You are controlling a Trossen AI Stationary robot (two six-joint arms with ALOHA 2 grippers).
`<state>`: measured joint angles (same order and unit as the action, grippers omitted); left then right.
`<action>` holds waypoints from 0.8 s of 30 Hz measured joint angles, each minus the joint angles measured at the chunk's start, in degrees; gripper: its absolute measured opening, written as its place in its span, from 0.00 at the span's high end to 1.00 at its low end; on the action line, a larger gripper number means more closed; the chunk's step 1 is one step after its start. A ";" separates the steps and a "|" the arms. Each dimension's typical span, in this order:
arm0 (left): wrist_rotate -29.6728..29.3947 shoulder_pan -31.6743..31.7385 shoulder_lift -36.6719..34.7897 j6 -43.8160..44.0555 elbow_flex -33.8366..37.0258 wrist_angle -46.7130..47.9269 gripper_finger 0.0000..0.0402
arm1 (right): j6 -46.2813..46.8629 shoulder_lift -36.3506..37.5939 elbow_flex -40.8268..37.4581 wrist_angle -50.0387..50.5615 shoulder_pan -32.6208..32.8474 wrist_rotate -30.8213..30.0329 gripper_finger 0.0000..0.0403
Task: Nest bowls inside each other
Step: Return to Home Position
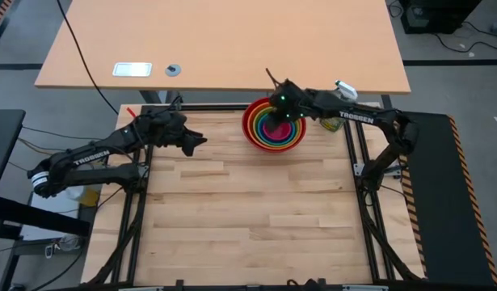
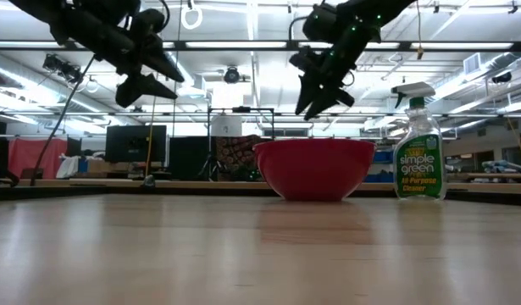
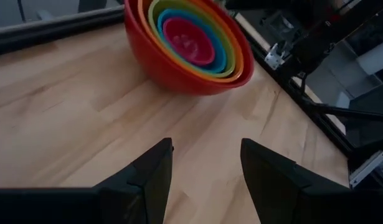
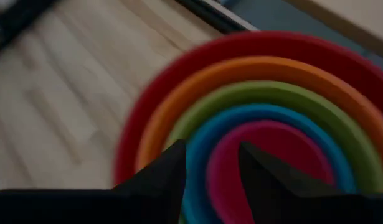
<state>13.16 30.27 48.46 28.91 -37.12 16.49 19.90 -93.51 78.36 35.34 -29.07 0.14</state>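
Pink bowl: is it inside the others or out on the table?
Inside: the pink bowl sits within the blue bowl, innermost of the nest.

Place: a robotics laboratory in an open industrial hall is showing here.
Rig: a left arm (image 1: pixel 86 158) and a right arm (image 1: pixel 369 117), both dark, are reaching over a butcher-block table (image 1: pixel 248 218) that is sitting in a black metal frame (image 1: pixel 216 107).
Ceiling: long strip lights (image 2: pixel 243 44) are running across exposed ductwork.
Background: dark monitors (image 2: pixel 135 142) are standing on benches.
Surroundings: a pale desk (image 1: pixel 232 40) is standing just beyond the table, with a black cable (image 1: pixel 77 48) trailing across it.
Floor edge: hazard-striped tape (image 1: pixel 466 186) is bordering a black mat (image 1: pixel 434 202).
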 joint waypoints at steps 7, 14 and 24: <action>-8.87 -4.95 -6.39 -3.38 0.00 -0.18 0.52 | 5.20 8.93 -13.00 -17.71 1.06 0.19 0.62; -12.71 -6.28 -12.49 -6.41 0.00 -0.24 0.52 | 11.84 23.92 -33.05 -39.78 -0.62 0.24 0.62; -13.28 -3.02 -18.03 -5.30 0.02 -0.37 0.60 | 21.41 48.17 -56.68 -55.07 -3.98 -0.15 0.62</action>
<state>-0.12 27.25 30.43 23.61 -37.10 16.12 41.30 -45.34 21.68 -19.72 -33.05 -0.01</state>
